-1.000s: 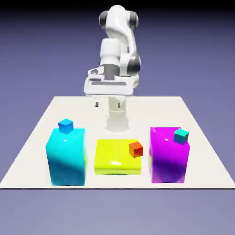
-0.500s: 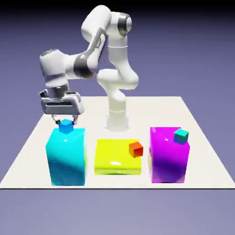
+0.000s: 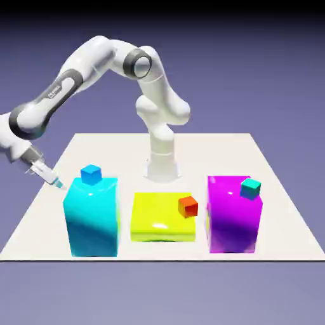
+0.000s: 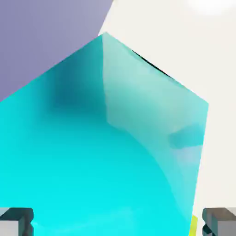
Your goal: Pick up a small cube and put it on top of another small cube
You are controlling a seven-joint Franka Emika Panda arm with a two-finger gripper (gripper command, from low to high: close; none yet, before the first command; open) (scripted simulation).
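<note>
Half a second ago your hand (image 3: 52, 180) hung level, directly over the blue cube (image 3: 91, 173). It has since swung out to the exterior view's left and tilted steeply. It now sits low, just beside the upper left edge of the cyan block (image 3: 92, 216). The blue cube has not moved.

Hand state: in the hand view the fingertips (image 4: 16, 220) stand at opposite bottom corners, spread wide, with nothing between them. That view is filled by the cyan block's faces.

Judgement: no pick has been made. The hand has left the blue cube's top and appears to be working around the block's side.

Task item: the small magenta cube shows in neither view. Its position cannot be told; it may lie hidden behind a block.

Containers: none present. Three blocks on the bench (image 3: 279, 190) each carry one cube:
- cyan block: the blue cube
- yellow block (image 3: 159, 219): a red cube (image 3: 188, 206)
- magenta block (image 3: 232, 219): a teal cube (image 3: 251, 187)
</note>
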